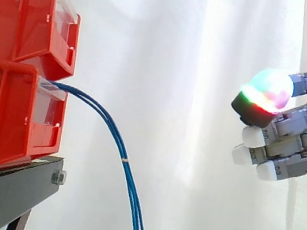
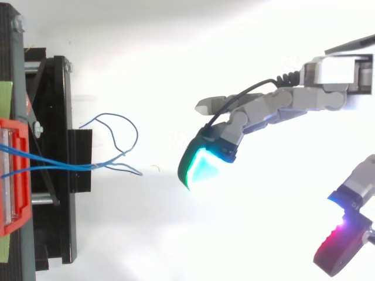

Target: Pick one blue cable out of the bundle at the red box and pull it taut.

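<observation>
Several blue cables droop from the red box; the hand, well apart, is spread and empty, and should close on just one strand

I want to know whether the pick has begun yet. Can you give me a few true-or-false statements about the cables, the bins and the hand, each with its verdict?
1. The blue cables come out of the lower red bin. True.
2. The hand pinches one cable. False: in the side view it is well to the right of the cables, open and holding nothing.
3. The cables droop slack below the bin. True.
4. The lower red bin rests on a white table. False: it stands on a black stand.
</observation>
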Controlling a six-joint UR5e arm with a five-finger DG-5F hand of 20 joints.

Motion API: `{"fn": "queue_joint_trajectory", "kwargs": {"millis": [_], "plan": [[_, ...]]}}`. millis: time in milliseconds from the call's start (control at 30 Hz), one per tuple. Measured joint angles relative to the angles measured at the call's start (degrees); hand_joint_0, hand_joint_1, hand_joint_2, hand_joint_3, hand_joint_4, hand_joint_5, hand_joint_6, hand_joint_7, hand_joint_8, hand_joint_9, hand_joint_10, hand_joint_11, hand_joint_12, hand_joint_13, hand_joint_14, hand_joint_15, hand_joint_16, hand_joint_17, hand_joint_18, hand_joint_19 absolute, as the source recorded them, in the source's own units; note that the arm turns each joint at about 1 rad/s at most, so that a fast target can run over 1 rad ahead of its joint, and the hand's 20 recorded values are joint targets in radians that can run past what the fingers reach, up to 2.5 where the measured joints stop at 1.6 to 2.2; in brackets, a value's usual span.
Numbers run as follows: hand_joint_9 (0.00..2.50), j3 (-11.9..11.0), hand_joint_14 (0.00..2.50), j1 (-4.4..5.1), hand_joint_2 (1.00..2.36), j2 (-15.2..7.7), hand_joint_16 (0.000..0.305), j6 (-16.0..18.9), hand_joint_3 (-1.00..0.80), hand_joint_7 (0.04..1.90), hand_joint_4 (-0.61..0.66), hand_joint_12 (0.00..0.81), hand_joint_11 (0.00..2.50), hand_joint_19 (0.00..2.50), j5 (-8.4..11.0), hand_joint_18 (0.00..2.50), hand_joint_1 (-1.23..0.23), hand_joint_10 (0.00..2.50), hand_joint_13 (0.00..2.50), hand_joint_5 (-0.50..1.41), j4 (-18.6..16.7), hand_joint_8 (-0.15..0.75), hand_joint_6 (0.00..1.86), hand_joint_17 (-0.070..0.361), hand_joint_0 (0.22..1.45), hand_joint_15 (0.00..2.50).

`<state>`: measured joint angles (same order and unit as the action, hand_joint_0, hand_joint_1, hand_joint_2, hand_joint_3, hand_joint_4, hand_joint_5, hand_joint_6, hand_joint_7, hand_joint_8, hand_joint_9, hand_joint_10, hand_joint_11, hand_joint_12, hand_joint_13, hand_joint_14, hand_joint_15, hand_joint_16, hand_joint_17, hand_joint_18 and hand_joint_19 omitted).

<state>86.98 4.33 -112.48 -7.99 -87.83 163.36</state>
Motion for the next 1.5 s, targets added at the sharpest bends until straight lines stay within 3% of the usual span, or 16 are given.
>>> {"fn": "queue_joint_trajectory", "kwargs": {"millis": [467,700,1200,1500], "plan": [[0.37,0.03,0.00,0.38,1.00,-1.11,0.053,-1.25,-0.50,0.69,0.30,0.361,0.05,0.00,0.49,0.00,-0.78,0.00,0.06,-0.21,-1.44,0.303,0.50,0.119,0.49,0.05],[0.38,0.03,0.00,0.41,1.00,-3.27,0.054,-2.21,-0.50,0.70,0.31,0.363,0.05,0.00,1.52,0.00,-0.75,0.00,0.07,-0.20,-6.02,0.308,0.50,0.121,0.48,0.04],[0.39,0.03,0.00,0.33,1.00,-10.78,0.054,-0.98,-0.50,0.70,0.32,0.366,0.06,0.00,7.52,0.00,-0.72,0.00,0.08,-0.20,-18.59,0.313,0.50,0.121,0.48,0.05],[0.40,0.03,0.00,-1.01,1.00,-12.51,0.054,2.71,-0.50,0.70,0.32,0.367,0.06,0.00,8.35,0.00,-0.72,0.00,0.09,-0.19,-19.86,0.315,0.50,0.122,0.47,0.05]]}}
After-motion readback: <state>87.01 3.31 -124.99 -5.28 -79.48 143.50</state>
